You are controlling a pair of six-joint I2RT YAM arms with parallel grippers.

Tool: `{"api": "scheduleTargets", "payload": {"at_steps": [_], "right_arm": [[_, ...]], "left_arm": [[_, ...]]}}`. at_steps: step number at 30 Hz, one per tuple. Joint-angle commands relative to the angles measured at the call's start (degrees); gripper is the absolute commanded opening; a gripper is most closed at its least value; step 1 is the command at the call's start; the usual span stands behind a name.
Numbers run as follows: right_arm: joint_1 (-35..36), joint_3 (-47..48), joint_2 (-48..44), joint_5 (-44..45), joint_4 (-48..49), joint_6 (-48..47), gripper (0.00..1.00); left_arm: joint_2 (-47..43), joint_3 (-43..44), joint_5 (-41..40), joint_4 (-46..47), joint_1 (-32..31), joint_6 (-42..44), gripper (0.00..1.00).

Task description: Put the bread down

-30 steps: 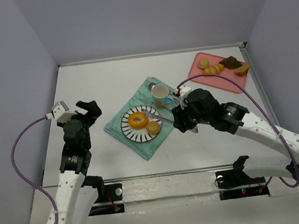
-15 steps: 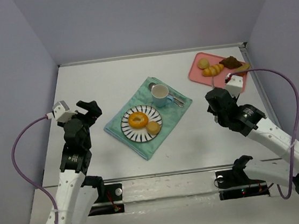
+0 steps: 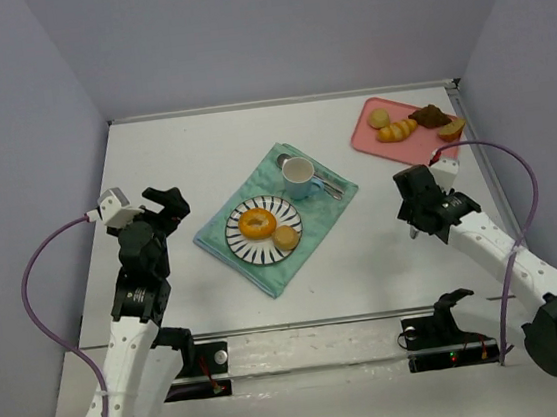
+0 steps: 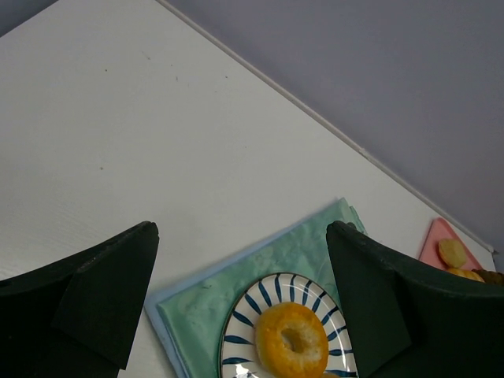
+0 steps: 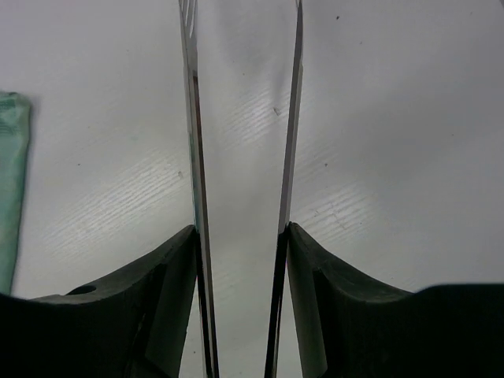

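Here, right pincer [image 5: 240, 118] slightly parted, holding metal tongs, above table [image 5: 378, 118]

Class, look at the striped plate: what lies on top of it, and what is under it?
On the striped plate lie a ring-shaped bread and a small round bun. Under it is the green cloth, which also carries the cup. Anything directly beneath the plate is covered.

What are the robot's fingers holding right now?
Metal tongs. The right gripper holds them over bare table, and the left gripper is open and empty.
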Motion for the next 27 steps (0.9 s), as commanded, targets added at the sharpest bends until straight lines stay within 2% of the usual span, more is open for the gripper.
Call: {"api": "scheduleTargets", "payload": {"at_steps": [1, 9, 11, 12, 13, 15, 21, 27], "right_arm": [[-0.84, -0.98, 3.63, -0.83, 4.56, 3.36, 0.57], [-0.84, -2.39, 7.6, -4.6, 8.24, 4.15, 0.64], [-0.84, -3.7, 6.46, -7.77, 11.05, 4.41, 0.71], [-0.84, -4.4, 5.93, -8.74, 11.93, 4.59, 0.78], [-0.84, -5.37, 5.4, -9.62, 12.38, 5.29, 0.9], [-0.84, -5.55, 3.65, -9.27, 12.38, 5.65, 1.0], [-0.84, -2.57, -3.91, -7.61, 11.94, 3.28, 1.0], [-0.84, 1.92, -13.05, -0.84, 11.33, -0.33, 1.0]], "left_arm": [[-0.99, -0.47, -0.39, 2.81, 0.22, -0.05, 0.99], [-1.26, -0.47, -0.74, 2.28, 0.22, -0.05, 0.99], [-1.35, -0.38, -0.92, 2.37, 0.22, -0.14, 0.99], [-1.35, -0.29, -1.0, 2.28, 0.22, -0.05, 0.99], [-1.43, -0.29, -1.0, 2.19, 0.22, -0.05, 0.99], [-1.7, -0.29, -1.0, 2.02, 0.22, -0.05, 0.99], [-2.31, -0.03, -1.27, 1.49, 0.22, -0.14, 0.99], [-2.66, -0.03, -1.62, 0.96, 0.22, -0.23, 0.99]]}}
